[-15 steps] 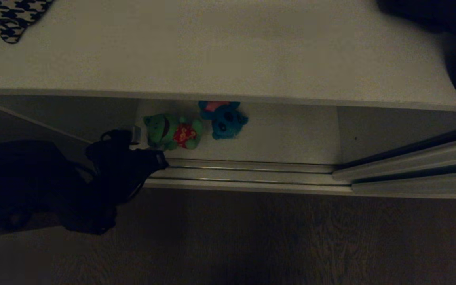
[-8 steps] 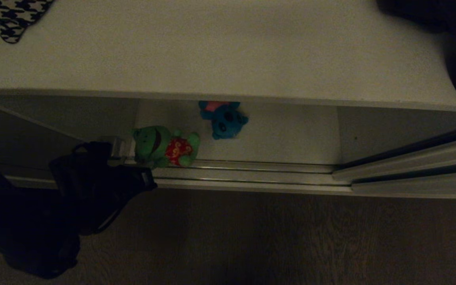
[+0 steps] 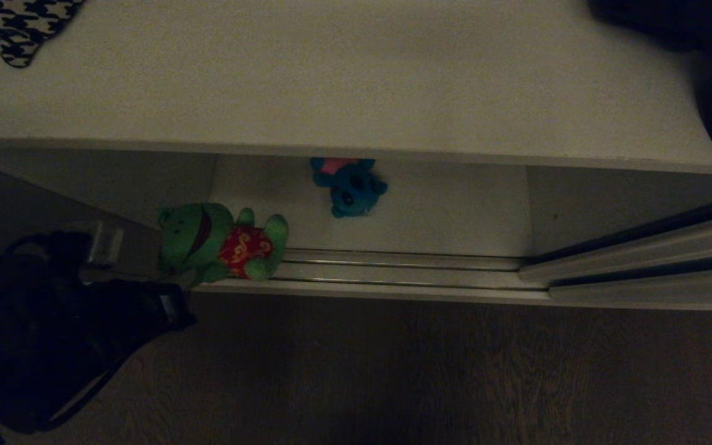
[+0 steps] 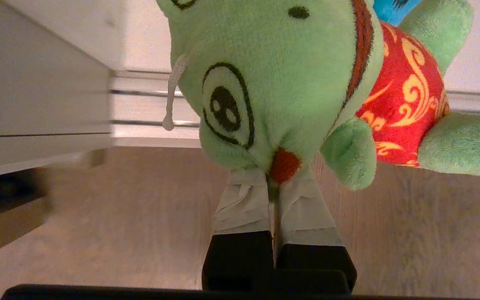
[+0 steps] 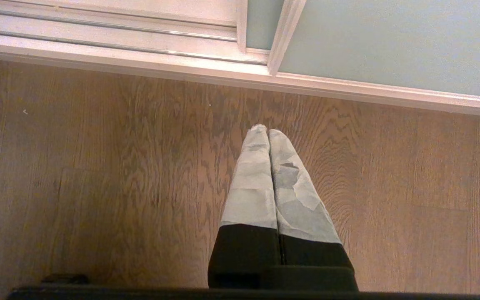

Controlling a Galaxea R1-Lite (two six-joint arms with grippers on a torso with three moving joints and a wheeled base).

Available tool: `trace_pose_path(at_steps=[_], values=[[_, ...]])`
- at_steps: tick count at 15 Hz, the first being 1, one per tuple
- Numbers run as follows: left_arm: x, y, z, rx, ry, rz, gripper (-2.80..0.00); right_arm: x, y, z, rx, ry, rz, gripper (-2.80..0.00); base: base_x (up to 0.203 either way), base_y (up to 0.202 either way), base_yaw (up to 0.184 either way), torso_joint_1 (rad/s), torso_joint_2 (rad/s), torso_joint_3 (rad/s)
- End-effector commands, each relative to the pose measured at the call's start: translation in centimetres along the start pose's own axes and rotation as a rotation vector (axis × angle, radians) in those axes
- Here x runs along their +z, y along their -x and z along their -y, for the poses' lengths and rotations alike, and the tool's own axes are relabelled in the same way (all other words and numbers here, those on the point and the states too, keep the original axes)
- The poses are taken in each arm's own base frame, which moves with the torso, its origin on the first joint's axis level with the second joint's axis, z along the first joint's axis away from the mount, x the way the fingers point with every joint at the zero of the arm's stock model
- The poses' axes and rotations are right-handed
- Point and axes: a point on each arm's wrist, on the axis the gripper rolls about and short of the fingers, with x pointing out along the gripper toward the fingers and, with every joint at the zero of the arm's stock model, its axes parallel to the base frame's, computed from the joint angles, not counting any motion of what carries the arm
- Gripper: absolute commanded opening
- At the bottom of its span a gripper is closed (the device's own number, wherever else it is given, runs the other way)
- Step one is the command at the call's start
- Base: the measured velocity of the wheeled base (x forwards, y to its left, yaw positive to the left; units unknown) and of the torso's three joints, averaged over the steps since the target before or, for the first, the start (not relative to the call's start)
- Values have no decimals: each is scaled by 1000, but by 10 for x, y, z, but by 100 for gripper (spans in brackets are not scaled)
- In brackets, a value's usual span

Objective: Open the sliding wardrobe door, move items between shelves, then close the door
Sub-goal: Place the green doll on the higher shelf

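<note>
Head view: green plush's out of the bottom shelf, teal one's waiting

My left gripper point(image 4: 279, 179) is pinched tight on the green toy point(image 3: 217, 242) by its head, and it hangs over the floor track point(image 3: 393, 266) at the wardrobe's open front. So I'd say I'm mid-transfer; next move is carrying it out to the left, away from the wardrobe. The upper shelf's front lip juts out right above. The teal toy point(image 3: 347, 185) sits on the lower shelf point(image 3: 442, 210), tucked under that lip. Sliding door point(image 5: 390, 41) is pushed off right. My right gripper point(image 5: 268, 131) hangs shut and empty over the wood floor point(image 5: 98, 166). A houndstooth bag point(image 3: 16, 25) sits far left up top.
</note>
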Motion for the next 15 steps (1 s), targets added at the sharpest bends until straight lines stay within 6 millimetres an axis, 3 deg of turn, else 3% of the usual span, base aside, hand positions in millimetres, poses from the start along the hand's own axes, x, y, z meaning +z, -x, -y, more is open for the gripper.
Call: trace_pose_path(at_steps=[1,4,8,15], values=[[26,41,0,0,4,71,-280,0,0,0,1,0,5,-280,0,0,0,0,0,0],[30,85,-1,15,3,-25,-280,0,0,0,1,0,4,-280,0,0,0,0,0,0],[18,127,-4,25,4,-127,-280,0,0,0,1,0,4,-280,0,0,0,0,0,0],[3,193,-9,100,8,-20,-280,0,0,0,1,0,5,-280,0,0,0,0,0,0]])
